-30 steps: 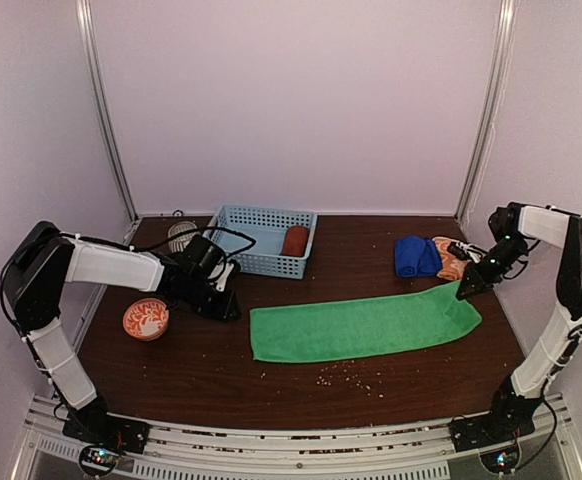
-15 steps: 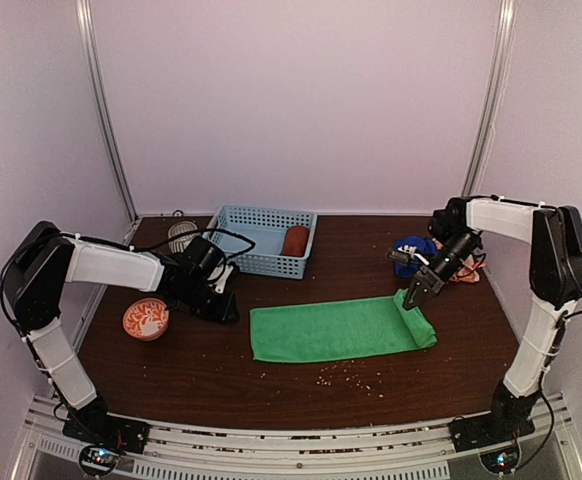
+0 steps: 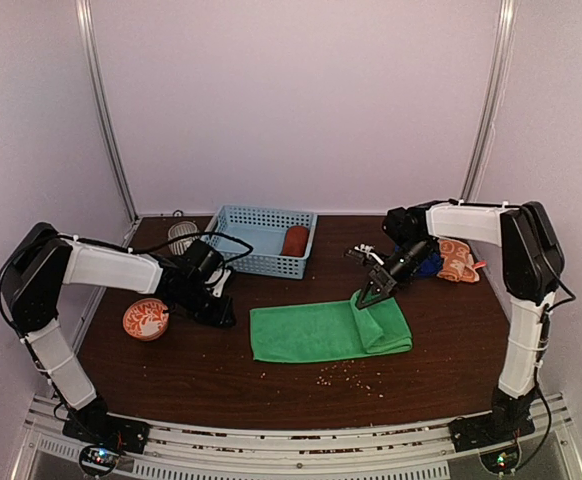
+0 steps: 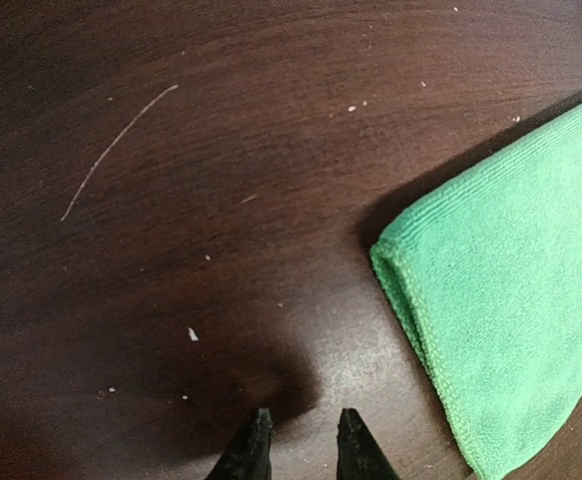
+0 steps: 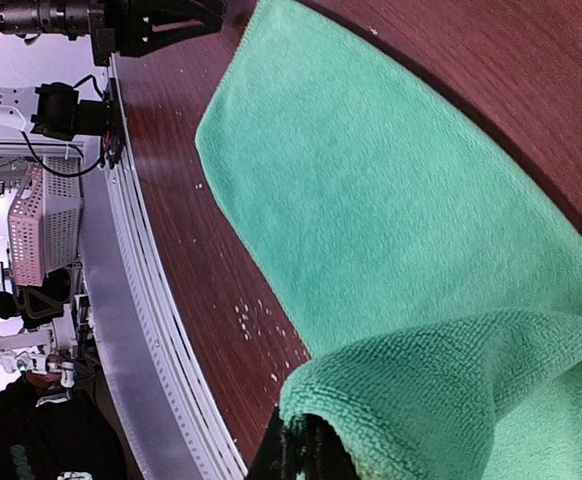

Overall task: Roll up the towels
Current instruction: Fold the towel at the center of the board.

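The bright green towel (image 3: 316, 332) lies flat mid-table with its right end folded back over itself (image 3: 379, 326). My right gripper (image 3: 368, 294) is shut on that folded green edge (image 5: 441, 390), holding it above the flat part (image 5: 371, 180). My left gripper (image 3: 223, 312) is slightly open and empty on the bare wood (image 4: 301, 440), just left of the towel's left end (image 4: 511, 320). A rust-red roll (image 3: 294, 240) lies in the blue basket (image 3: 261, 238). The blue towel (image 3: 429, 262) and the orange patterned towel (image 3: 457, 260) sit at the back right, partly hidden by my right arm.
A round orange-and-white bowl (image 3: 146, 319) stands at the left. A small ribbed cup (image 3: 181, 236) is behind the left arm. Crumbs (image 3: 346, 372) lie near the front edge. The metal rail (image 3: 291, 445) runs along the front.
My right gripper has pulled the green towel's right end leftward over the flat part, shortening the spread cloth. The left arm has hardly moved.
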{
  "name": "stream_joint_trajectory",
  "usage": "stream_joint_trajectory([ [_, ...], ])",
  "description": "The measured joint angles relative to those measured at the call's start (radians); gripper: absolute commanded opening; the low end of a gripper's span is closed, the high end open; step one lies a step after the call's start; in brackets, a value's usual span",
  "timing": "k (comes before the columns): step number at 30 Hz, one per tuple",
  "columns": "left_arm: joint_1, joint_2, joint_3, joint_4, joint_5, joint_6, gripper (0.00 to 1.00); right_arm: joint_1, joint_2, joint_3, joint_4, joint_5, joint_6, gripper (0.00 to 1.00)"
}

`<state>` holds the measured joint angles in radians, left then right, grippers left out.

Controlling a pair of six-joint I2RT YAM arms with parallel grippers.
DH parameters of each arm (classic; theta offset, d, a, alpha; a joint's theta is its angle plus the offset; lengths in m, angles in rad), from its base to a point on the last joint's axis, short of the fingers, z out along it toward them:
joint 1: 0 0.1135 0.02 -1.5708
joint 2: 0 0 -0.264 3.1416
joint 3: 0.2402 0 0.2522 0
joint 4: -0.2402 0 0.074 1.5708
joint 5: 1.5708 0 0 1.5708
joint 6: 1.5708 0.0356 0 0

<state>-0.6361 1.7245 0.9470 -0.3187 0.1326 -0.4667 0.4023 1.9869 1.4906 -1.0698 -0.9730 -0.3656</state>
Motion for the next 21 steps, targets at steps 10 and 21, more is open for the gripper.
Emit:
stream_joint_trajectory([
  [10,-0.026,0.000,-0.016,0.002,0.000,-0.014,0.22,0.135,0.082,0.066,0.251,0.000,0.291,0.00],
  [21,-0.034,0.000,-0.033,0.023,0.007,-0.023,0.19,0.231,0.183,0.194,0.309,-0.030,0.423,0.00],
])
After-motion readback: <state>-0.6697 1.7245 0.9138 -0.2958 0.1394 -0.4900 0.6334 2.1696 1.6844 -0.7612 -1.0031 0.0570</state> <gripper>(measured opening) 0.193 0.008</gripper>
